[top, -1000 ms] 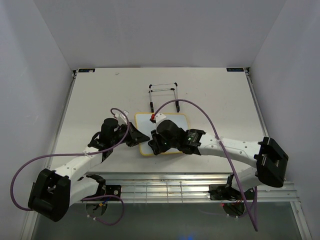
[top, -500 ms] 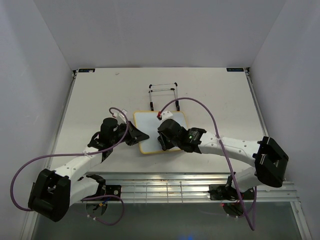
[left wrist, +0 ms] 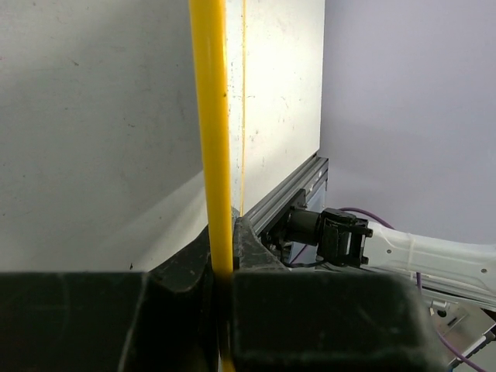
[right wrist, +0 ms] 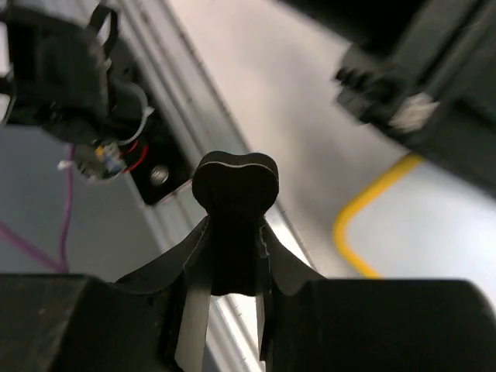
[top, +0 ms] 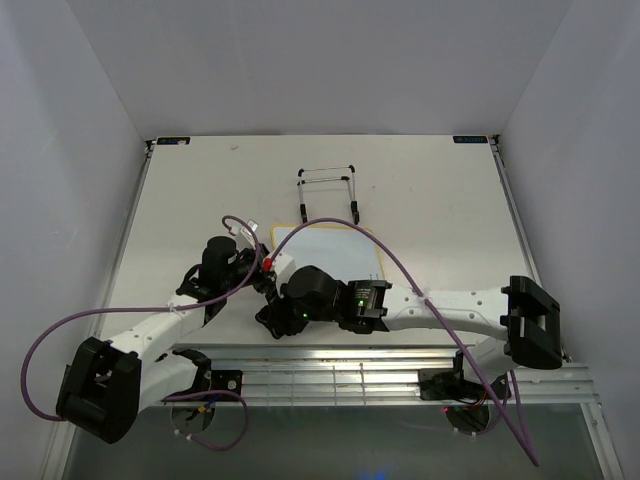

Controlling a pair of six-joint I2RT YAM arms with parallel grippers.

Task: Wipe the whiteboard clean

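Observation:
The whiteboard (top: pixel 335 250) lies flat on the table, its white face blank where it shows and its yellow frame (top: pixel 276 233) visible at the far left corner. My left gripper (top: pixel 262 276) is shut on the board's left edge; in the left wrist view the yellow frame (left wrist: pixel 211 139) runs straight between the closed jaws (left wrist: pixel 222 248). My right gripper (top: pixel 272 316) is shut on the black bone-shaped eraser (right wrist: pixel 235 203). It sits off the board's near left corner, over the table's front edge. The board's yellow corner (right wrist: pixel 370 208) shows to the right of it.
The thin black wire stand (top: pixel 327 193) stands behind the board. An aluminium rail (top: pixel 330 365) runs along the table's near edge, also under the eraser (right wrist: pixel 194 108). Purple cables loop over both arms. White walls enclose the table on three sides.
My right gripper has swept with the eraser from over the board's middle toward the near left, off the board's corner. The left gripper still holds the board's left edge.

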